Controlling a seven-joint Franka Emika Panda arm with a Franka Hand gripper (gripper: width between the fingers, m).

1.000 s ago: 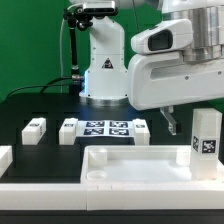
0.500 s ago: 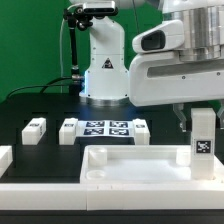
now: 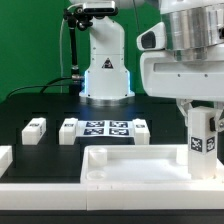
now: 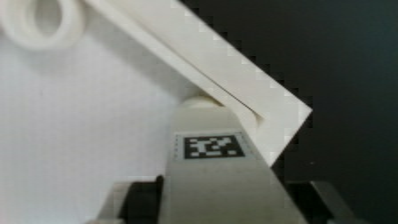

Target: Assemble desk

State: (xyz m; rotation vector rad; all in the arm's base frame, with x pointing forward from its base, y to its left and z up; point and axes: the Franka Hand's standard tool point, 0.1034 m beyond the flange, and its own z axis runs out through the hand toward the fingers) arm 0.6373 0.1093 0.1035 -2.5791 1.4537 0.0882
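My gripper (image 3: 203,108) is shut on a short square white leg (image 3: 203,140) with a black-and-white tag and holds it upright at the tabletop's corner on the exterior view's right. The white rimmed tabletop panel (image 3: 130,168) lies at the front of the table. In the wrist view the leg (image 4: 217,160) sits between my dark fingers (image 4: 153,200), with my gripper (image 4: 222,205) around it. Its far end is at the tabletop's rim corner (image 4: 240,95). A round socket (image 4: 39,25) shows farther along the panel. I cannot tell whether the leg touches the corner.
Three loose white legs (image 3: 35,128) (image 3: 68,130) (image 3: 141,130) lie on the black table behind the tabletop, around the marker board (image 3: 105,128). The robot base (image 3: 105,65) stands at the back. A low white rail (image 3: 60,190) runs along the front edge.
My gripper has closed on the leg. The held leg is still at the tabletop's right corner.
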